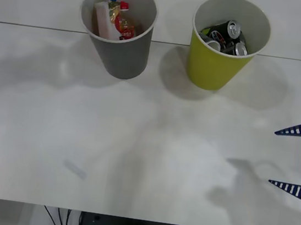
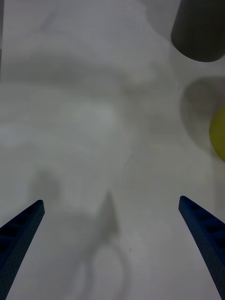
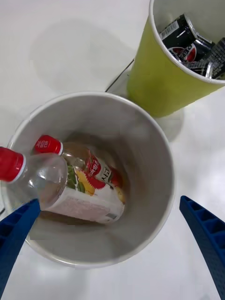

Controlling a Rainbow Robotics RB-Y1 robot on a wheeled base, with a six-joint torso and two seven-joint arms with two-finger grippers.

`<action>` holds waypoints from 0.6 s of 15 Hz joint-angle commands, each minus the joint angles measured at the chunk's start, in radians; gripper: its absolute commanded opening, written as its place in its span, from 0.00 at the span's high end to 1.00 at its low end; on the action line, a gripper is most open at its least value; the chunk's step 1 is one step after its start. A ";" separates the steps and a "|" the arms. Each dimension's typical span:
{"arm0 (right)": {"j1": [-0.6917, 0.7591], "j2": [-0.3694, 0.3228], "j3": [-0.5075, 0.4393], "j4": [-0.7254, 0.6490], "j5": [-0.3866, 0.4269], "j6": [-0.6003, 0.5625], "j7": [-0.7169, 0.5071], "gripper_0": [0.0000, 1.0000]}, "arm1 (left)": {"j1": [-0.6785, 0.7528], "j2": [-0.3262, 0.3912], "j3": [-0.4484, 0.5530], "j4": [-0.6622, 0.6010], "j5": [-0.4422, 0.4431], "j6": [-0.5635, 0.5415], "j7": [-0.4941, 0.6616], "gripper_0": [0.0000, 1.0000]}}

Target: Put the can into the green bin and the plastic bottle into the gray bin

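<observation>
The left gripper (image 3: 112,243) is being held spread wide over the gray bin (image 3: 154,140), where the plastic bottle (image 3: 70,187) is lying released; light, stiff, slick, best pinched at mid-body.

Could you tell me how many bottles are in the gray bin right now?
2, both inside the gray bin: the plastic bottle leaning against the wall under the left gripper, and a shorter amber bottle beside it. Others may lie hidden beneath.

Plastic bottle (image 1: 108,19) lies in gray bin (image 1: 125,56); cans (image 1: 227,36) in green bin (image 1: 211,70)
</observation>
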 commanded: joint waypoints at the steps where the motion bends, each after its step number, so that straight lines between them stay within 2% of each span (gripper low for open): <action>1: 0.000 0.000 0.000 0.000 0.000 0.000 0.000 0.00 | 0.132 0.110 0.053 -0.162 0.034 0.012 -0.018 0.00; 3: 0.000 0.000 0.000 0.000 0.000 0.000 0.000 0.00 | 0.236 0.163 0.134 -0.261 0.047 0.010 -0.038 0.00; 5: 0.000 0.000 0.000 0.000 0.000 0.000 0.000 0.00 | 0.380 0.213 0.241 -0.378 0.050 0.010 -0.116 0.00; 9: 0.000 0.000 0.000 0.000 0.000 0.000 0.000 0.00 | 0.604 0.250 0.435 -0.515 0.064 -0.033 -0.274 0.00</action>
